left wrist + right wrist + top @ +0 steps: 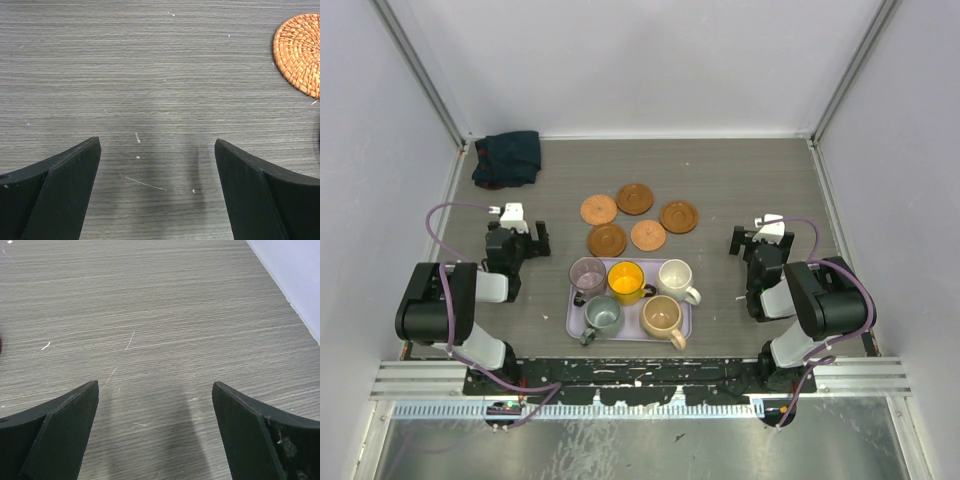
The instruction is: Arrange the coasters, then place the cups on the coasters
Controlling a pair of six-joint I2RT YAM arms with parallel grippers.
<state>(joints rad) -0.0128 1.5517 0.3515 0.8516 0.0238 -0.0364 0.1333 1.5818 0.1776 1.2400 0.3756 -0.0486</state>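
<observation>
**A robot test cell**

White panels (650,60) on metal posts (420,70) wall in a grey table (750,180) on the left, right and far sides. The left arm (438,305) and right arm (820,295) are bolted by a rail (420,378) at its near edge.

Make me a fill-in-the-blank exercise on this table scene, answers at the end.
The round brown coasters lying beyond the lavender rectangular tray number ____.
The bright yellow ceramic mug stands between the mauve-pink mug and the ____ mug.
The left gripper and right gripper both stand ____ and hold nothing.
The dark blue cloth lies at the far ____ corner of the grey table.
Answers: five; cream-white; open; left.
</observation>
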